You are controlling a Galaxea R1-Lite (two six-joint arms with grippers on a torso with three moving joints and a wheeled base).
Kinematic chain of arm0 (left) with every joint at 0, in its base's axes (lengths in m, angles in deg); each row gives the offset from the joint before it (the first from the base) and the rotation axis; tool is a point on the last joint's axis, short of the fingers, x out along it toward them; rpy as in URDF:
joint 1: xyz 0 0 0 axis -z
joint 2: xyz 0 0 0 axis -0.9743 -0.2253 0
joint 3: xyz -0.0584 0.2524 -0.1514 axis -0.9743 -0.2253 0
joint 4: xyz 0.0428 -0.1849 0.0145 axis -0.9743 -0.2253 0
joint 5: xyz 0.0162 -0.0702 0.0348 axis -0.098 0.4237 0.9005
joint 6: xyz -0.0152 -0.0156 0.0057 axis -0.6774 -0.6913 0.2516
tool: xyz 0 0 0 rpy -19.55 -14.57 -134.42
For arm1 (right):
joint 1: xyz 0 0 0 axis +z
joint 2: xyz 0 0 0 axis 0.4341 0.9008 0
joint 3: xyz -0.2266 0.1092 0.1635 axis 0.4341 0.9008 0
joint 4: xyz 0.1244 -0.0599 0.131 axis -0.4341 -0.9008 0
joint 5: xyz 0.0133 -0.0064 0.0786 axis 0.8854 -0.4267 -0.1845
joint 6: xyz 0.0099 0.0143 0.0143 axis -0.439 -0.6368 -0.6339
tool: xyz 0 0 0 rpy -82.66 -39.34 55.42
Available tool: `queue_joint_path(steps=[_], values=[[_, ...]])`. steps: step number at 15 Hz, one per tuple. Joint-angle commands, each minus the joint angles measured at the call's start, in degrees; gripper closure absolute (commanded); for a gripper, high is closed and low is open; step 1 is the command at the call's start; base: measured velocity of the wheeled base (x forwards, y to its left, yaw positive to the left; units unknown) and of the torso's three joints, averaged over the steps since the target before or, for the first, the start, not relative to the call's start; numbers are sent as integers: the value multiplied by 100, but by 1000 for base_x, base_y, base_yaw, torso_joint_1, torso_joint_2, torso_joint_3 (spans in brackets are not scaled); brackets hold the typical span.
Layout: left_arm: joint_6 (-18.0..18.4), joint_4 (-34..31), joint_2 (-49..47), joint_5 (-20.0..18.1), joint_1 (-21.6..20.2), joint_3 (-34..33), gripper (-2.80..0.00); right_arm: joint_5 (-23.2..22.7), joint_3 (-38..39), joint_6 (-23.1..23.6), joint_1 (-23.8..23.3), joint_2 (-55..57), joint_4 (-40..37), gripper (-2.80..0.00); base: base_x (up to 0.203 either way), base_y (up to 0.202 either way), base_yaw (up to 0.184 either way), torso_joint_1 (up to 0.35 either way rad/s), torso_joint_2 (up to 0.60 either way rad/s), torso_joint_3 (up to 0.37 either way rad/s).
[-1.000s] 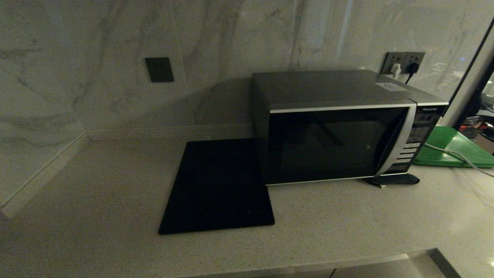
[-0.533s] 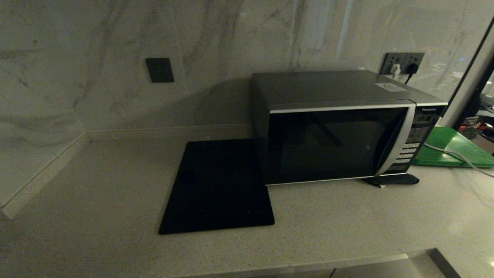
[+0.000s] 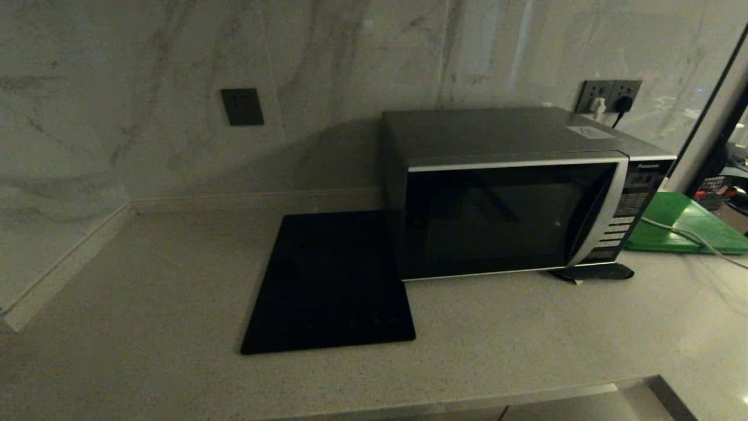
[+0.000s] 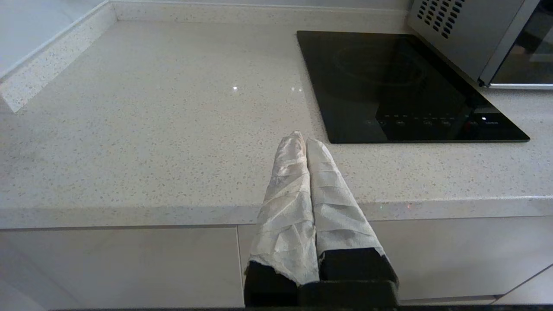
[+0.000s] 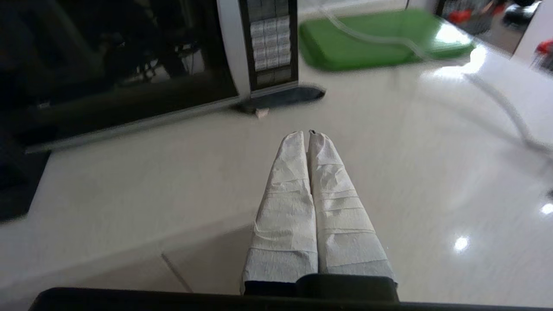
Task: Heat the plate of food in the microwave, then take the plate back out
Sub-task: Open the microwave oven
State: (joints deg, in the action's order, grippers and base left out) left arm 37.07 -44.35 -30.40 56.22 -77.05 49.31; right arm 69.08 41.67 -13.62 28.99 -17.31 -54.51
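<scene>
The silver-grey microwave (image 3: 514, 193) stands at the back right of the counter with its dark glass door closed. Its button panel (image 5: 268, 41) shows in the right wrist view. The plate of food is out of view. My left gripper (image 4: 304, 138), fingers wrapped in white tape, is shut and empty over the counter's front edge, short of the cooktop. My right gripper (image 5: 307, 134) is also shut and empty, hovering over the counter in front of the microwave's panel. Neither gripper shows in the head view.
A flat black cooktop (image 3: 330, 280) lies left of the microwave. A green board (image 3: 684, 225) with a white cable (image 3: 689, 234) across it sits to the right. A dark flat object (image 3: 596, 272) lies under the microwave's front right corner. Wall sockets (image 3: 610, 93) are behind.
</scene>
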Motion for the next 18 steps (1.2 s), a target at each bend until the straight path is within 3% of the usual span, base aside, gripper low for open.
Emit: queue_joint_path(steps=[1, 4, 8, 18], values=[[-6, 0, 1, 6, -1, 0, 0, -254, 419, -21, -147, -634, -9, 0, 0, 0, 0, 0, 0, 0], [-6, 0, 1, 2, -1, 0, 0, -758, 862, -27, -258, -1504, -197, 0, 0, 0, 0, 0, 0, 0], [-6, 0, 1, 7, -1, 0, 0, -1594, 1132, -57, -282, -1572, -400, 0, 0, 0, 0, 0, 0, 0], [-6, 0, 1, 2, -1, 0, 0, -1706, 1156, 24, -282, -1572, -477, 0, 0, 0, 0, 0, 0, 0]])
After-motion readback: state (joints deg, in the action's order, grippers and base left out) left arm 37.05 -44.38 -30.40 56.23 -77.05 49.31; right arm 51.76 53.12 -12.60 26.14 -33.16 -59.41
